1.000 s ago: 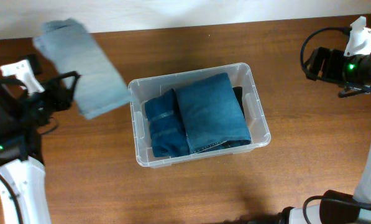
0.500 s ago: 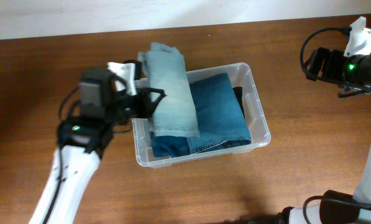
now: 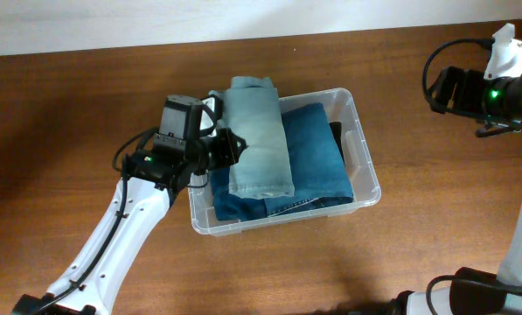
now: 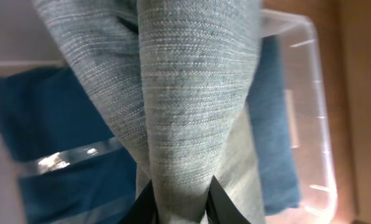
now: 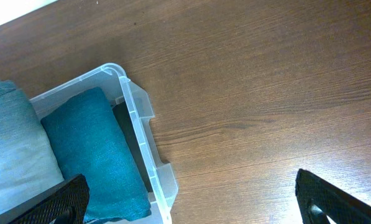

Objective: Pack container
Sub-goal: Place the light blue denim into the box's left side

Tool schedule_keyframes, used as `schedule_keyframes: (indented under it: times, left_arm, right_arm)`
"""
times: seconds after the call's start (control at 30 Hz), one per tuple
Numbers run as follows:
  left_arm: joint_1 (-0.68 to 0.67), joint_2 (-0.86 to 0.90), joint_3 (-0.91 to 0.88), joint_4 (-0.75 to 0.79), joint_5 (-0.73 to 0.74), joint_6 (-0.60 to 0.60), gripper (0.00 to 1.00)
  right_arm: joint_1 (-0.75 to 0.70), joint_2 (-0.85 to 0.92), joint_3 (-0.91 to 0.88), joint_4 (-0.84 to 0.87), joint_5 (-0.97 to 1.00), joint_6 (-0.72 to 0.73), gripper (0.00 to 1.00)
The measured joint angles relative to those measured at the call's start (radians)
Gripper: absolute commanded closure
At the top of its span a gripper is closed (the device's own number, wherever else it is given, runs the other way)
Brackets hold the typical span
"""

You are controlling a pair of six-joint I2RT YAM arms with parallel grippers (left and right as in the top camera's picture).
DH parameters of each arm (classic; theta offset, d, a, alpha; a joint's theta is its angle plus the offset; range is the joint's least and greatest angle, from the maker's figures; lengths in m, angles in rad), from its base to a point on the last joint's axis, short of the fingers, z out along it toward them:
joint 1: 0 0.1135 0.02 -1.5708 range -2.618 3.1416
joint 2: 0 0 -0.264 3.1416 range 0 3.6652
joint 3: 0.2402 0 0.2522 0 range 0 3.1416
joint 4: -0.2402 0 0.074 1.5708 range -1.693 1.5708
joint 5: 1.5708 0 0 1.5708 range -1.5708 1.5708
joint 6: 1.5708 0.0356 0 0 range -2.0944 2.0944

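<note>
Because pale denim drapes the left hand, its fingertips barely show.

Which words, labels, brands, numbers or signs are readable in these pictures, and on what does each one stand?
None is readable. The container shows no lettering on its walls or rim, and folded clothes cover its base. The light blue jeans held by the left gripper and the dark blue jeans below show no tag or brand.
</note>
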Motion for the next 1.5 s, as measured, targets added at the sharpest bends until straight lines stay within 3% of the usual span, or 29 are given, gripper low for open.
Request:
schedule_keyframes:
  times: [0.47, 1.17, 1.2, 1.27, 1.4, 1.5]
  left_arm:
    - [0.0, 0.0, 0.0, -0.19, -0.113, -0.006, 0.99]
    - [-0.006, -0.127, 0.0, -0.234, -0.103, -0.009, 0.98]
    - [-0.006, -0.126, 0.0, -0.234, -0.103, -0.009, 0.87]
    - [-0.006, -0.121, 0.0, -0.235, -0.104, -0.009, 0.55]
    - [-0.006, -0.117, 0.0, -0.238, -0.104, -0.009, 0.45]
    - [-0.006, -0.116, 0.0, -0.253, -0.14, 0.006, 0.46]
  right_arm:
    - [0.0, 0.0, 0.0, 0.0, 0.0, 0.0, 0.01]
    - [0.0, 0.011, 0.0, 0.0, 0.0, -0.004, 0.01]
    - [0.0, 0.011, 0.0, 0.0, 0.0, -0.004, 0.01]
    - [0.0, 0.011, 0.0, 0.0, 0.0, -0.004, 0.02]
    - [0.0, 0.011, 0.0, 0.0, 0.0, -0.003, 0.01]
    - [0.0, 0.011, 0.0, 0.0, 0.0, -0.004, 0.02]
